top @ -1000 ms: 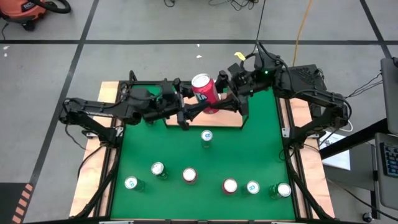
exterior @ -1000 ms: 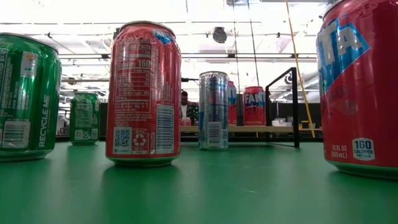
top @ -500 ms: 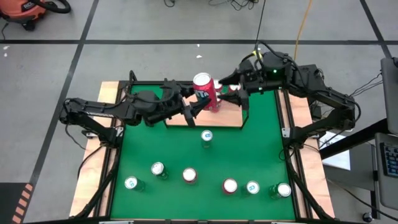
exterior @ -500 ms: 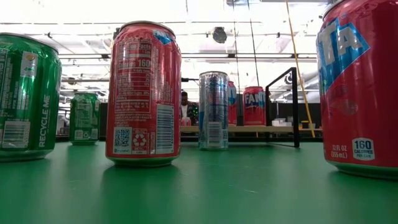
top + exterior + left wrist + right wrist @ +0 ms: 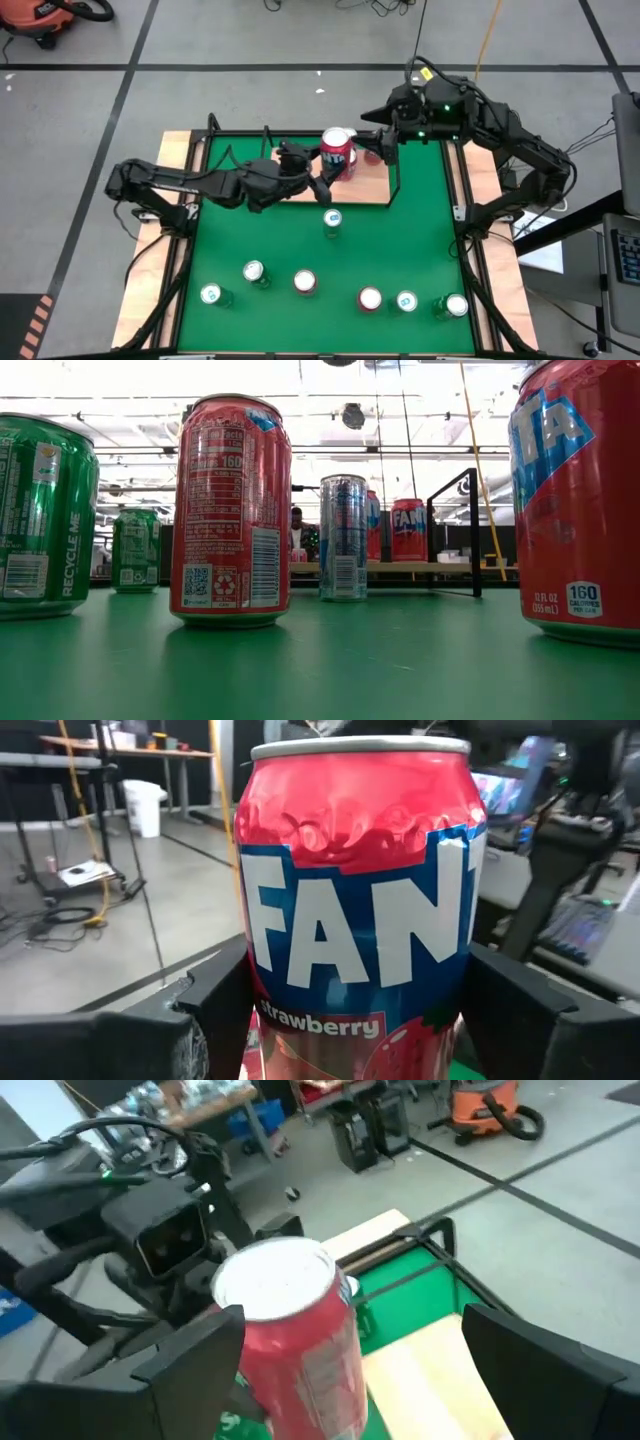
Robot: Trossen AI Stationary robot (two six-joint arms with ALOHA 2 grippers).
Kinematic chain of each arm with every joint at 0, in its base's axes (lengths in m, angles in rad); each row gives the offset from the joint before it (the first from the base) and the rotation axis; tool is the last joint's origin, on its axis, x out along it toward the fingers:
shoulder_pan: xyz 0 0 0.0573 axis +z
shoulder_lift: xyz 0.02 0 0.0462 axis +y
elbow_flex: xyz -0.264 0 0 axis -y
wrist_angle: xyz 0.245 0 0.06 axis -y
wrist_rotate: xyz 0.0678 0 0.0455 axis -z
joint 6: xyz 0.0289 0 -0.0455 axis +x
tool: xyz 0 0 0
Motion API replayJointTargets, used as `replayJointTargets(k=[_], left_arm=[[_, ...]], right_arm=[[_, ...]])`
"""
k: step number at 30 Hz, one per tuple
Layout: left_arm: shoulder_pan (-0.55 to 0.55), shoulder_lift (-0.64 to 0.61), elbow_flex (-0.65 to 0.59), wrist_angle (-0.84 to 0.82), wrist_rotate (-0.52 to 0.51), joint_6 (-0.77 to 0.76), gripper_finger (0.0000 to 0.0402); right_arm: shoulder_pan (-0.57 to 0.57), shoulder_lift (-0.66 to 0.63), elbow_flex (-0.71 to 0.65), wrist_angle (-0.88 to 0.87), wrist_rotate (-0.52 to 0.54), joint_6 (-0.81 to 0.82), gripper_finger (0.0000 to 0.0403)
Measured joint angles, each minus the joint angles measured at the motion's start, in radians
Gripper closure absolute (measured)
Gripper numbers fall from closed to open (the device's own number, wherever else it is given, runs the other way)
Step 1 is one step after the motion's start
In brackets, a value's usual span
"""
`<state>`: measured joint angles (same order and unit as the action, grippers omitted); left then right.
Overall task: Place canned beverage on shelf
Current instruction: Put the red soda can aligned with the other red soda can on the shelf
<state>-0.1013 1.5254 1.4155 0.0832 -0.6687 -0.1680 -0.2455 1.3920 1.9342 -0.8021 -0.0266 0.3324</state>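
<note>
A red strawberry Fanta can [image 5: 337,150] hangs in the air over the shelf [image 5: 300,192], a light-wood board with a black rail at the far middle of the green mat. My left gripper [image 5: 328,172] reaches in from the table's left and is shut on the can [image 5: 360,900]. My right gripper [image 5: 373,147] stands open just to the can's right, with the can [image 5: 295,1330] in front of its spread fingers, apart from them. In the low view, two red cans [image 5: 407,530] stand on the shelf [image 5: 400,567]. My left gripper pinches the can's lower side walls [image 5: 262,1020] between its two fingers [image 5: 215,1010], one on each side. The fingers come in level from the table's left. The can stands upright in the hold, lifted clear above the shelf.
A silver-blue can [image 5: 331,220] stands on the mat just in front of the shelf. Several more cans stand in a row near the front edge, from a green one [image 5: 211,295] to another [image 5: 455,306]. The rail's black post [image 5: 395,182] rises at the shelf's right end.
My left gripper has sunk and gone a little toward the table's right with the can, which has come from tilted to upright. My right gripper has drawn back from the can toward the far right and has turned.
</note>
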Motion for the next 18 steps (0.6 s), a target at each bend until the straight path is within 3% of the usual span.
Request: replayJointTargets(k=[9,18], left_arm=[[0.002,0.030,0.000,-0.070,-0.042,0.000,0.0123],[0.008,0.028,0.001,-0.194,-0.048,0.043,0.0123]], right_arm=[[0.000,0.123,0.226,-0.202,-0.011,-0.040,0.0039],[-0.002,0.189,0.236,-0.273,-0.083,-0.091,0.0036]])
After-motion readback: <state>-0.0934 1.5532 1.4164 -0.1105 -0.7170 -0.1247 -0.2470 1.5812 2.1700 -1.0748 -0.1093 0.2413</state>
